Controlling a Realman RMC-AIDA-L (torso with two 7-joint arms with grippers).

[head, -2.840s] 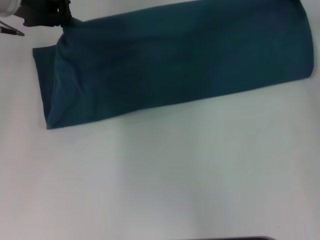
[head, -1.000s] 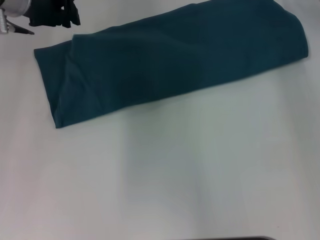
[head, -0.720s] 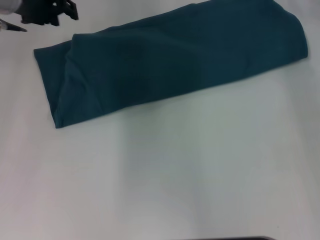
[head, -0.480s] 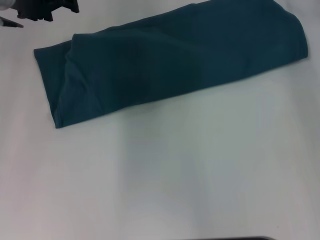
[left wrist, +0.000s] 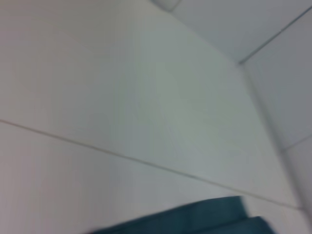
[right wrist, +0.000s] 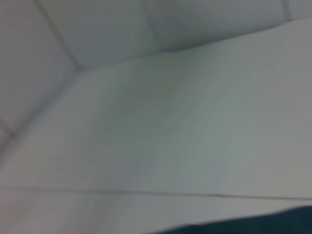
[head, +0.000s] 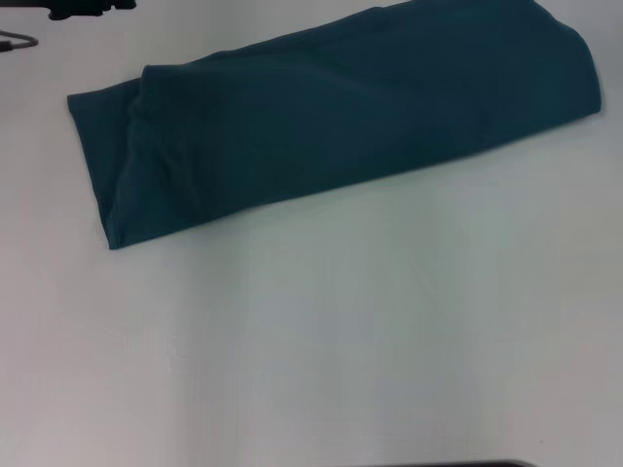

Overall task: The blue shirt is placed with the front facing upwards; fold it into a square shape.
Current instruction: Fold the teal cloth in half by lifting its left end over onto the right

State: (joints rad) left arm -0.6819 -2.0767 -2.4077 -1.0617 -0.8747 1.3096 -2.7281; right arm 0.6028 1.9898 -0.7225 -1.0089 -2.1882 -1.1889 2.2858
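The blue shirt [head: 331, 117] lies on the white table [head: 341, 341] as a long folded strip. It slants from the near left up to the far right, with no lettering showing. Creases bunch at its left end. Only a dark sliver of my left gripper [head: 90, 8] shows at the top left edge of the head view, lifted clear of the cloth's far left corner. A band of the shirt [left wrist: 195, 219] shows in the left wrist view, and a dark edge of the shirt [right wrist: 278, 222] shows in the right wrist view. My right gripper is out of view.
A thin dark cable [head: 19, 41] lies at the far left. A dark edge [head: 458, 464] lines the near side of the table. White surface with seams [left wrist: 122, 156] fills both wrist views.
My left gripper has let go of the shirt's far left corner and pulled back toward the top left, almost out of view. The shirt settled flat and has since lain still.
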